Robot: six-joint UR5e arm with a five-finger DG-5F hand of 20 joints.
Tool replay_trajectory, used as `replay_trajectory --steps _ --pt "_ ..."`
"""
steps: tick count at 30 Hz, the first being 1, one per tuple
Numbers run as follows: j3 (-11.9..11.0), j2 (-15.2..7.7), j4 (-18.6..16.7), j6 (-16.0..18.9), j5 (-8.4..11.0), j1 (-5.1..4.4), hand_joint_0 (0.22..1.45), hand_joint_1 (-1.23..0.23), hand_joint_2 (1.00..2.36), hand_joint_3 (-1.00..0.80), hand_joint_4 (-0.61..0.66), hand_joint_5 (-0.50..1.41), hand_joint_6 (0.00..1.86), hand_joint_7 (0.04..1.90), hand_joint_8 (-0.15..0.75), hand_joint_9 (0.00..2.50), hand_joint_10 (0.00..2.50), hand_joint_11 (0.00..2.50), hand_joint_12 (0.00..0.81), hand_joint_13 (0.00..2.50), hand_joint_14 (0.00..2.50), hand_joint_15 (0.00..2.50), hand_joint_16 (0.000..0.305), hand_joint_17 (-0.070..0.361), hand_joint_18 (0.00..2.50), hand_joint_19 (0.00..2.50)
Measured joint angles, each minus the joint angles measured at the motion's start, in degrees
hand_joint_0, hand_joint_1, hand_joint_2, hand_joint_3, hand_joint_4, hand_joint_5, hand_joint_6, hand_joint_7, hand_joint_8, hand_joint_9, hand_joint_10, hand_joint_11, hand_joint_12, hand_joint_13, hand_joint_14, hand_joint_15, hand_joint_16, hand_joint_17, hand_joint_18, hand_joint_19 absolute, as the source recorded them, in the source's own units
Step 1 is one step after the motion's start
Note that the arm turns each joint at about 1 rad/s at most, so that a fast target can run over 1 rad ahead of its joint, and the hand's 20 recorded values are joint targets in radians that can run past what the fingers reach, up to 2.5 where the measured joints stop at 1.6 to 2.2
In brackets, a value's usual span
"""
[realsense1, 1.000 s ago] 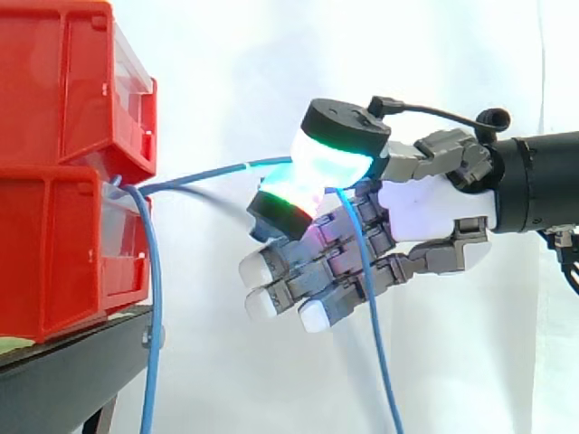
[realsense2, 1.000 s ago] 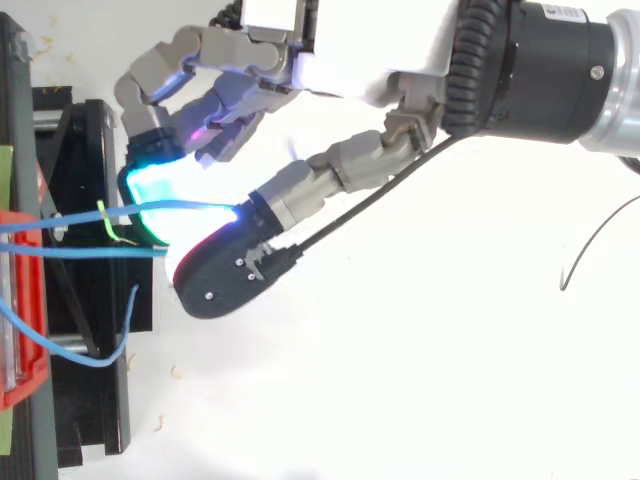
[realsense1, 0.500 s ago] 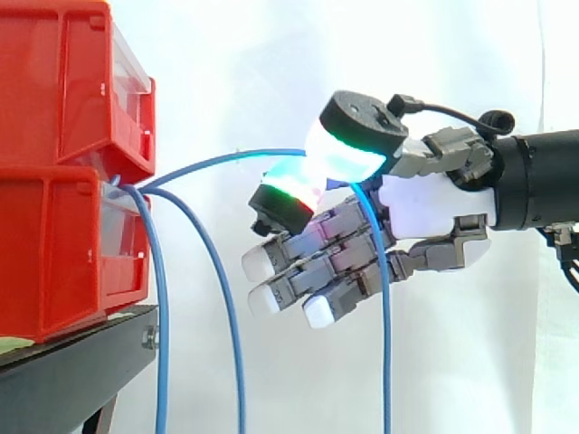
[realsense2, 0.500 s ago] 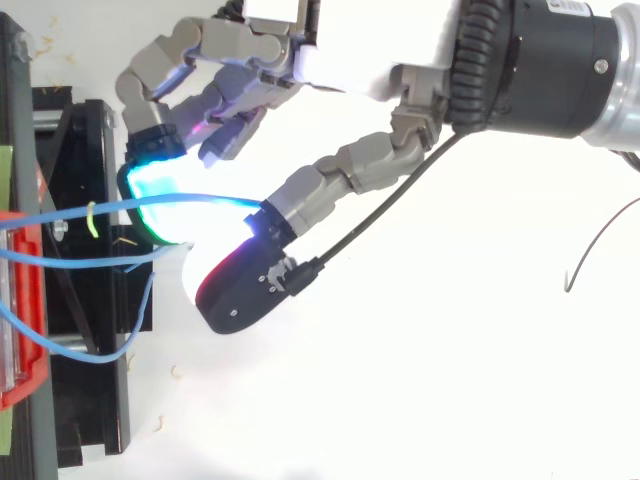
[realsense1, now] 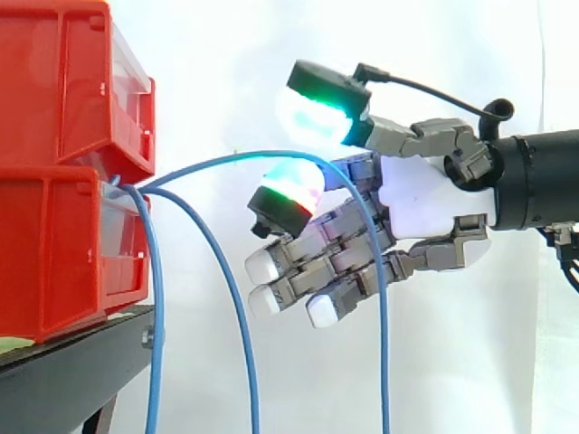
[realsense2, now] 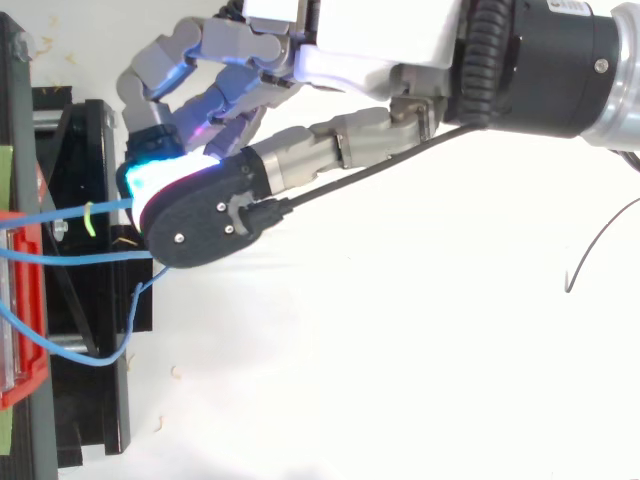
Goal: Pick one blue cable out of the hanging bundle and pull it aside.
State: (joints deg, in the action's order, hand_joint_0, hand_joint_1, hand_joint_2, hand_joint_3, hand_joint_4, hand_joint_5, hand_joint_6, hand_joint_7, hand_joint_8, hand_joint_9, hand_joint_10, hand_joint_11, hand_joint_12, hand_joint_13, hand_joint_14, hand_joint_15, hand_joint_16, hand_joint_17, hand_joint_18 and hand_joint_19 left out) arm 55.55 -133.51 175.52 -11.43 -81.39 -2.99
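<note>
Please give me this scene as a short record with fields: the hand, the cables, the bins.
Hand: open, thumb raised, apart from the finger below it
Picked cable: blue, arcs from the red bins, lies over a finger, then hangs down
Other cables: two blue, hanging beside the bins
Stand: black, under the bins
</note>
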Motion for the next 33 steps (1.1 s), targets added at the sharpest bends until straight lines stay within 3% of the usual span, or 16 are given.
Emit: replay_trajectory --steps 1,3,4,11,16,24,33 --pt "0.0 0.0 0.0 0.0 0.0 0.0 0.54 -0.65 1.02 -0.17 0.03 -0.16 0.87 1.31 0.286 0.74 0.01 0.31 0.352 0.56 0.01 0.27 0.048 0.109 0.67 0.44" --pt "0.0 0.0 0.0 0.0 0.0 0.0 0.54 -0.67 1.02 -0.07 0.04 -0.16 0.87 1.37 0.292 0.74 0.01 0.32 0.356 0.57 0.01 0.27 0.049 0.11 0.69 0.43" --pt "0.0 0.0 0.0 0.0 0.0 0.0 0.55 -0.69 1.02 -0.03 0.02 -0.16 0.91 1.27 0.299 0.75 0.01 0.31 0.367 0.59 0.01 0.26 0.052 0.116 0.72 0.41" --pt "0.0 0.0 0.0 0.0 0.06 0.0 0.58 -0.74 1.02 0.03 -0.09 -0.16 0.92 1.31 0.283 0.77 0.01 0.33 0.358 0.6 0.01 0.26 0.05 0.112 0.73 0.4" --pt "0.0 0.0 0.0 0.0 0.18 0.01 0.6 -0.77 1.03 0.0 -0.17 -0.17 0.92 1.32 0.252 0.75 0.01 0.31 0.336 0.58 0.01 0.25 0.046 0.103 0.7 0.4" --pt "0.0 0.0 0.0 0.7 0.5 -0.04 0.64 -0.82 1.02 -0.29 -0.18 -0.18 0.87 1.28 0.202 0.7 0.0 0.14 0.313 0.53 0.01 0.19 0.044 0.098 0.64 0.39" --pt "0.5 -0.1 0.4 5.6 0.6 -0.47 0.64 -0.79 1.02 -0.07 -0.21 -0.17 0.9 1.41 0.213 0.74 0.01 0.21 0.313 0.55 0.01 0.22 0.043 0.098 0.64 0.41"
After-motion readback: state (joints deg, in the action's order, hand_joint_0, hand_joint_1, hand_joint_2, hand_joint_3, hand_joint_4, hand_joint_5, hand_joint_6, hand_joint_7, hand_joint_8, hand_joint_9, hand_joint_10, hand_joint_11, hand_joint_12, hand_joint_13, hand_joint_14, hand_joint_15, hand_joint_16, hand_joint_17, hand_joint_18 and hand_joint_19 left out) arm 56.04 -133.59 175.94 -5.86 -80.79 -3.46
